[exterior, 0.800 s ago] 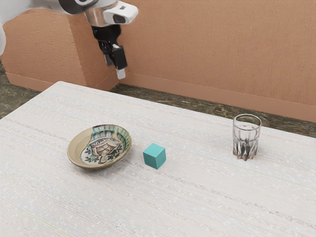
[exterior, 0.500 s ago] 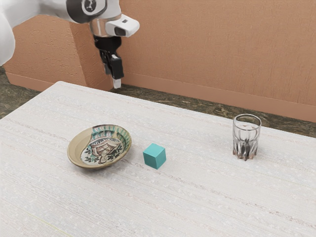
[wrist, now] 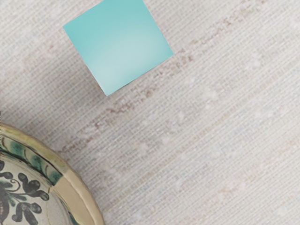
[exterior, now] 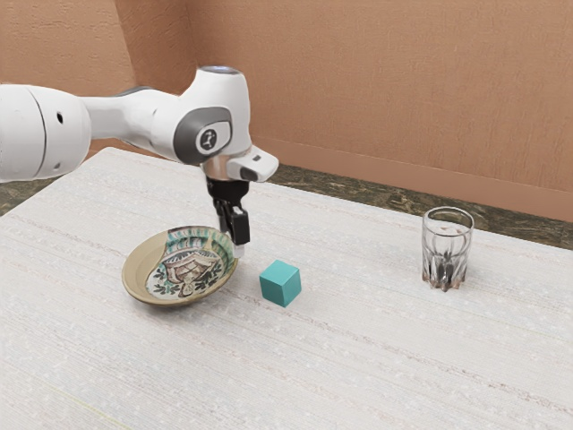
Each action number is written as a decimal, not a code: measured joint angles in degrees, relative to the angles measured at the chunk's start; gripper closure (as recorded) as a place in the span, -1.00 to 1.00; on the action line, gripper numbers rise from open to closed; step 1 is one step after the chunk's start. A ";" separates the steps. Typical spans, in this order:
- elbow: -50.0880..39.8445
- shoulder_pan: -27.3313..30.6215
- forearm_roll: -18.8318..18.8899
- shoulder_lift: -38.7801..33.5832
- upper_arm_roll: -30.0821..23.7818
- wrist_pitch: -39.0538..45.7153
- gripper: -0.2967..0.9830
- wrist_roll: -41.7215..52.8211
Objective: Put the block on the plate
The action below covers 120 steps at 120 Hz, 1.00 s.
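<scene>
Here, the pale table is supporting all loose items. In the foreground, the patterned plate is lying upright on the tabletop, its painted inner surface facing up. The teal block is sitting just beside it, toward the exterior view's right; the wrist view is showing a strip of bare tabletop separating block from plate rim. Slightly farther back, the black gripper is pointing downward near the plate's block-side rim, with its two fingers standing apart. The fingertips are apparently clearing the rim, although the overlap in the exterior view is making contact hard to verify. Toward the exterior view's right, the clear glass is standing upright, well apart from the block. The white arm is extending in from the exterior view's left. Beyond the table, the dark floor is meeting the orange-brown wall.
</scene>
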 joint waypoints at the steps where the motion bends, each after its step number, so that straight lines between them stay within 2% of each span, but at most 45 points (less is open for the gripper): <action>1: -0.06 0.00 -0.02 0.15 0.03 0.28 -0.54 -0.12; 12: 0.25 -0.60 -0.08 2.63 0.20 2.70 -0.54 -1.52; 42: 8.25 -3.63 -0.15 12.15 0.61 5.38 -0.54 -4.52; 52: 8.66 -3.81 -1.22 12.91 0.87 5.88 -0.54 -5.72; 66: 8.60 -3.92 -4.65 12.82 2.18 6.26 -0.54 -8.33; 83: 8.60 -5.53 -7.73 12.84 5.52 6.37 -0.53 -11.53; 104: 8.74 -5.87 -8.76 15.12 6.72 6.67 -0.54 -14.50; 120: 12.52 -7.05 -8.83 18.56 6.76 6.61 -0.54 -16.37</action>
